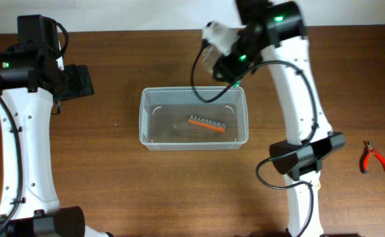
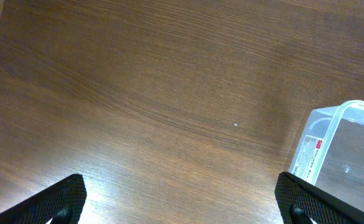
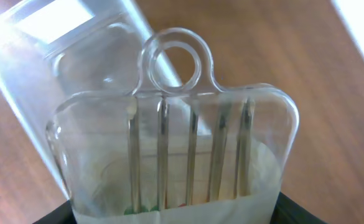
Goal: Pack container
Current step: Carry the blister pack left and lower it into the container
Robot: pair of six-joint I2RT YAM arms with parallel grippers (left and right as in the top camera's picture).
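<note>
The container [image 1: 142, 122] stands at the centre of the table [image 1: 80, 164]. It seems light, thin-walled and slippery, so its rim is the best hold. The left claw [image 2: 182, 208] is spread and empty; the right claw [image 3: 177, 214] pinches a clear pack [image 3: 175, 149].

Overhead looks straight down at the table [image 1: 113, 191]. Both wrist views look down from closer, sharing the container [image 1: 192, 143] edge.
</note>
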